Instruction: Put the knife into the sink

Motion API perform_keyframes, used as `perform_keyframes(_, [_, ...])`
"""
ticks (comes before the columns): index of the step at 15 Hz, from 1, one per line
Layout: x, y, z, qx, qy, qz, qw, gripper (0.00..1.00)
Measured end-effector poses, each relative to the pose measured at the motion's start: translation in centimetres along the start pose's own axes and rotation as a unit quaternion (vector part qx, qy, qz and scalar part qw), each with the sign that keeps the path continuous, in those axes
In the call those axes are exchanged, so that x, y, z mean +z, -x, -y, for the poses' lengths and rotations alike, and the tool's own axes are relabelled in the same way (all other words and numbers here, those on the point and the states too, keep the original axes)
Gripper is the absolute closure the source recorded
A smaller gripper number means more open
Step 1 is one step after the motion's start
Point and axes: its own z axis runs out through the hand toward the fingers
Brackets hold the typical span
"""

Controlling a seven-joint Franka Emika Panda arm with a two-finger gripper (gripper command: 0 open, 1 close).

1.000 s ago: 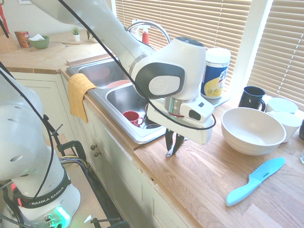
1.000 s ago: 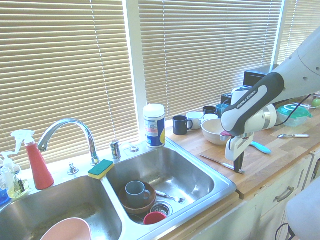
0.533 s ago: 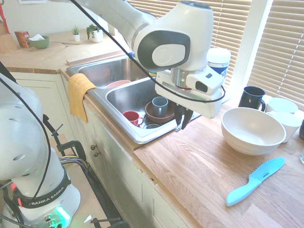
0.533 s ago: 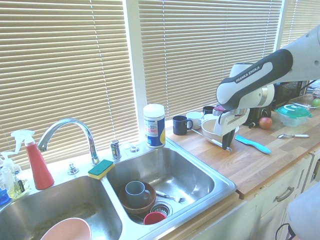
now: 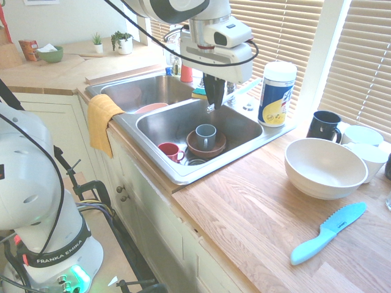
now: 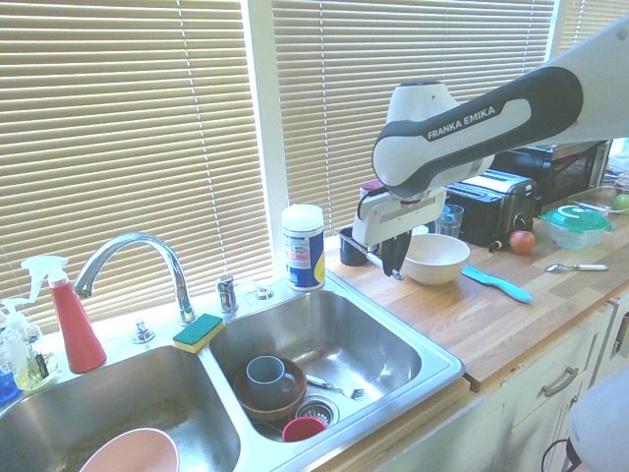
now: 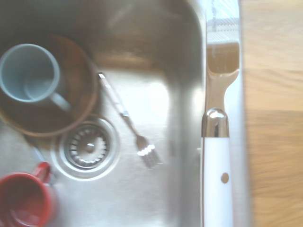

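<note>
Below the tool (image 5: 214, 101) lies the shiny stainless steel double-basin sink (image 5: 177, 174), mugs inside. It hangs clenched on the slim white-handled metal knife (image 7: 217, 156), carrying step. Next, I reckon: lower, then let go.

A wooden countertop (image 5: 256, 207) bears a white bowl (image 5: 325, 167), blue plastic knife (image 5: 327, 232) and wipes canister (image 5: 276, 94).

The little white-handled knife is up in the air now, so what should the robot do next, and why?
Probably lower it. The gripper, shut on the slim white-handled knife, hangs above the shiny steel sink. Its basin holds a grey mug in a brown bowl, so aim for bare steel beside them.
</note>
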Motion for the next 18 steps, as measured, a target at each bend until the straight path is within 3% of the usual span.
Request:
perform_keyframes(6, [6.4,4.2,4.9,0.050,0.001,-0.011,0.999,1.00])
perform_keyframes(12, [13.6,9.7,7.1,0.067,0.014,-0.009,0.998,1.00])
perform_keyframes(18, [19.9,11.1,7.7,0.076,0.016,0.010,0.997,1.00])
